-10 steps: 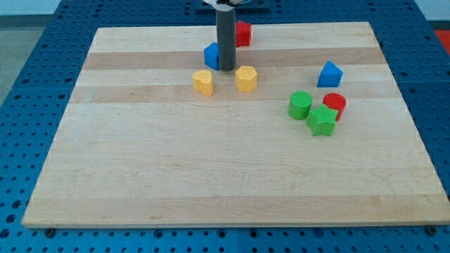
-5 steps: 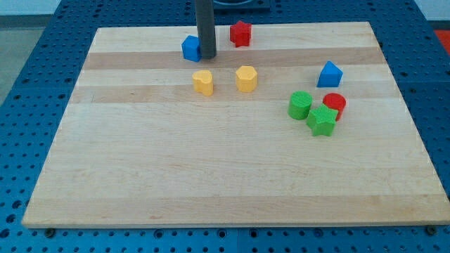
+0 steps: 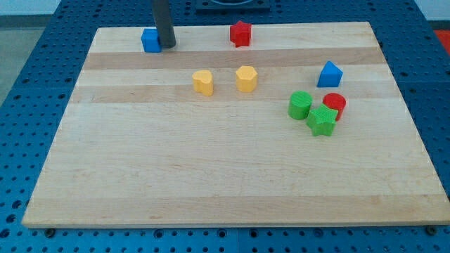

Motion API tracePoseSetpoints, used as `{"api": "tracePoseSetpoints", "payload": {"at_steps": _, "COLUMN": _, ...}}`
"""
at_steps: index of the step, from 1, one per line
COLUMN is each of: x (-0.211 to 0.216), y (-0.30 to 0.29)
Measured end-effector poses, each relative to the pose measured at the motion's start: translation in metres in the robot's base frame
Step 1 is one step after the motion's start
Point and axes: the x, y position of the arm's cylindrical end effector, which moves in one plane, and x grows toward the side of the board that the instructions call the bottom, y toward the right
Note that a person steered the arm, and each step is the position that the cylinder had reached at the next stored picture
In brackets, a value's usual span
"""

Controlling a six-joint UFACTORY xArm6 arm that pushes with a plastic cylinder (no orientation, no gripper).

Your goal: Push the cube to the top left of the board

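resting at the far left of the board point(image 3: 140, 176): blue cube point(image 3: 150, 40), my tip point(image 3: 167, 46) touching its right side. no gripper fitted, just a bare rod. red star block point(image 3: 240, 33) far centre; two yellow blocks point(image 3: 203, 82) point(image 3: 246, 79) mid-board.

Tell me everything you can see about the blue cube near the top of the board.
The blue cube is a small, plain block with a matte, plastic-like look and no markings. It sits flat and upright on the wooden board, close to the top edge, toward the view's left but short of the corner. My tip is right against its right side, apparently touching. No other block is in contact with it; the nearest, a yellow block, lies well below and to the right.
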Motion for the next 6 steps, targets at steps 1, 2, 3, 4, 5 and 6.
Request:
{"api": "tracePoseSetpoints", "payload": {"at_steps": 1, "x": -0.004, "y": -0.016}}
{"api": "tracePoseSetpoints", "payload": {"at_steps": 2, "x": -0.004, "y": -0.032}}
{"api": "tracePoseSetpoints", "payload": {"at_steps": 3, "x": -0.004, "y": -0.047}}
{"api": "tracePoseSetpoints", "payload": {"at_steps": 4, "x": -0.004, "y": -0.058}}
{"api": "tracePoseSetpoints", "payload": {"at_steps": 5, "x": -0.004, "y": -0.058}}
{"api": "tracePoseSetpoints", "payload": {"at_steps": 6, "x": -0.004, "y": -0.056}}
